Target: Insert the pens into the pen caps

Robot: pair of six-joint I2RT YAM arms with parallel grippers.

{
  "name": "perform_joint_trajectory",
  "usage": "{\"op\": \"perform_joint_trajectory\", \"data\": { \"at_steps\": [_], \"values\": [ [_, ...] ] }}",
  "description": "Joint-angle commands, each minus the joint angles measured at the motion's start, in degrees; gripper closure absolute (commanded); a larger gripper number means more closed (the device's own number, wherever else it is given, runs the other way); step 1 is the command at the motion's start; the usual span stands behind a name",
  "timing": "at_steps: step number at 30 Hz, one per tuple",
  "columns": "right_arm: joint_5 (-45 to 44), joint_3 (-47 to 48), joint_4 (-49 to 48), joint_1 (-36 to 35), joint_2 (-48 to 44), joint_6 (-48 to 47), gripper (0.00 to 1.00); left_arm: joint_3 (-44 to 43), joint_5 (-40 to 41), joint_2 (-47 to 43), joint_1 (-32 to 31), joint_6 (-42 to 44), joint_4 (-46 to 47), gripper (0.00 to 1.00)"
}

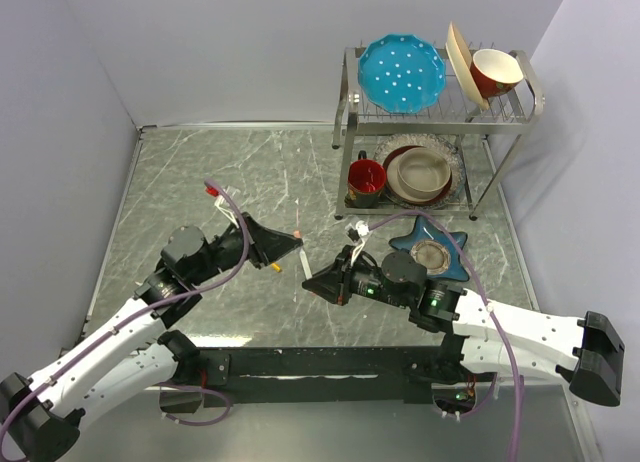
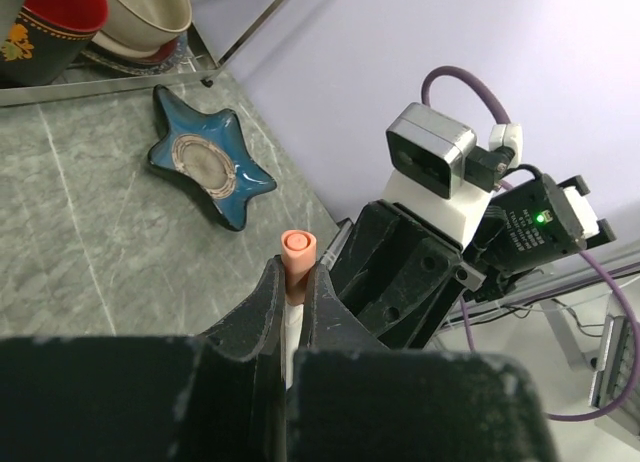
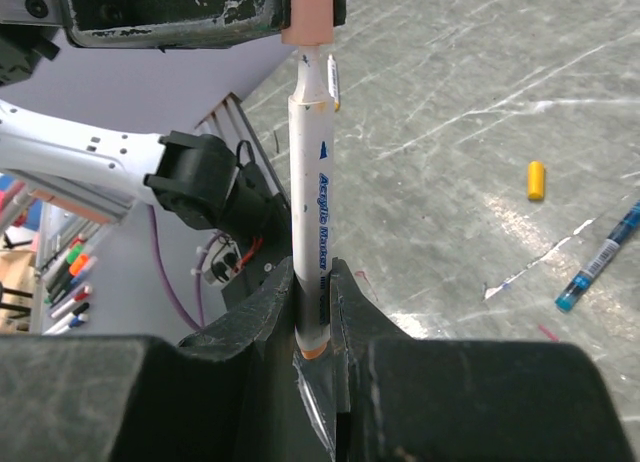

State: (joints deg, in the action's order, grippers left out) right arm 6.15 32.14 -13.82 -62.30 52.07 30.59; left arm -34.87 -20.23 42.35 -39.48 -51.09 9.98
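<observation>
From the top camera, we are seeing the left gripper and the right gripper meeting tip to tip over the middle of the table. We can make out a white pen and a salmon-pink cap between them. A yellow cap is lying loose on the table just beside the left gripper's tip.

From the left wrist, we are looking at the left claw pinched fully shut on the salmon-pink cap, which is poking out past the fingertips. A sliver of white is showing below it between the fingers; it belongs to the white pen.

From the right wrist, the right claw is clamping, nearly closed, round the lower end of the white pen, which is standing upright out of the jaws. Its narrow end is reaching up into the salmon-pink cap. A stretch of neck is showing below the cap, so we are judging the cap not yet fully seated. A blue-teal pen is lying on the table well apart, with the yellow cap near it.

We are judging the pen light, stiff and smooth-skinned, so it is likely to slide through the pads under an end-on push. A hold nearer the tip would be giving less wobble. The cap is tiny and hard, best pinched by its sides with the mouth left free.
</observation>
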Motion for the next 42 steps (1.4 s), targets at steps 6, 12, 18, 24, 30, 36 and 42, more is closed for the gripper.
{"op": "perform_joint_trajectory", "data": {
  "at_steps": [6, 12, 18, 24, 30, 36, 42],
  "values": [
    [-5.36, 4.25, -5.95, 0.34, -0.39, -1.85, 1.00, -0.63, -3.42, -1.92, -1.30, 3.54, -8.65, 0.99],
    [-6.06, 3.19, -6.30, 0.34, -1.36, -1.15, 1.00, -1.43, -2.45, -2.01, -1.30, 3.36, -9.89, 0.99],
    [-4.92, 3.98, -7.18, 0.16, -0.22, -0.36, 1.00, -0.64, -2.01, -1.13, -1.47, 2.14, -8.13, 0.99],
    [-3.52, 4.42, -8.32, 0.16, 1.19, 1.14, 1.00, -1.07, 1.06, -0.42, -1.74, 2.93, -8.66, 0.99],
    [-3.43, 4.95, -8.85, 0.08, 2.85, 1.75, 1.00, -1.51, 4.05, 0.02, -1.82, 3.54, -9.80, 0.99],
    [-5.80, 5.04, -8.85, 0.08, 3.65, 1.76, 1.00, -1.51, 3.18, -0.34, -2.00, 3.72, -10.42, 0.99],
    [-6.06, 7.93, -6.83, 0.16, 3.82, -2.90, 1.00, 0.77, -2.88, -1.39, -2.00, 2.75, -6.90, 0.89]
  ]
}}
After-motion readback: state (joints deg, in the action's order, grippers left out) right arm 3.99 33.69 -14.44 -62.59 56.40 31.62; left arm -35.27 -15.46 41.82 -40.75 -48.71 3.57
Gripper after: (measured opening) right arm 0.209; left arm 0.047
